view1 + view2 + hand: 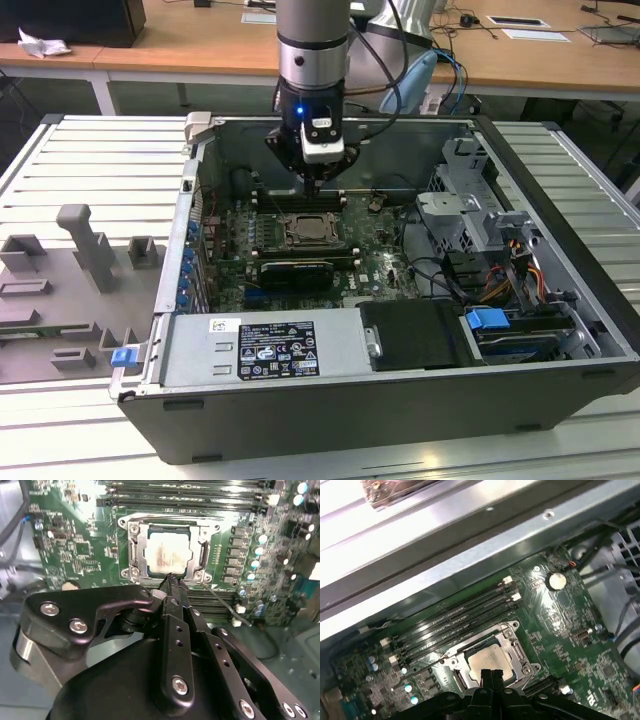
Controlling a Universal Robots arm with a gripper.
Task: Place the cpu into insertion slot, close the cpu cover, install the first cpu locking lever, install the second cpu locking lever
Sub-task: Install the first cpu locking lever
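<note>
The cpu [167,554] [489,659] lies flat in the insertion slot [131,573] on the green board, its pale metal top facing up. Around it, the silvery cpu cover [142,533] [512,639] lies down flat. One thin wire locking lever [226,606] [422,665] sticks out loose from a socket corner. My gripper [171,580] [490,673] [316,186] hangs just above the socket's edge, fingers shut together with nothing between them. In the exterior view the socket [310,232] sits right below the fingertips.
Long black memory slots [190,502] [455,617] run beside the socket. A black graphics card [295,272] lies in front of it. The drive cage [470,205] and cables fill the exterior view's right of the case; the power supply [265,345] lies at the front. Grey fixtures [85,250] stand outside.
</note>
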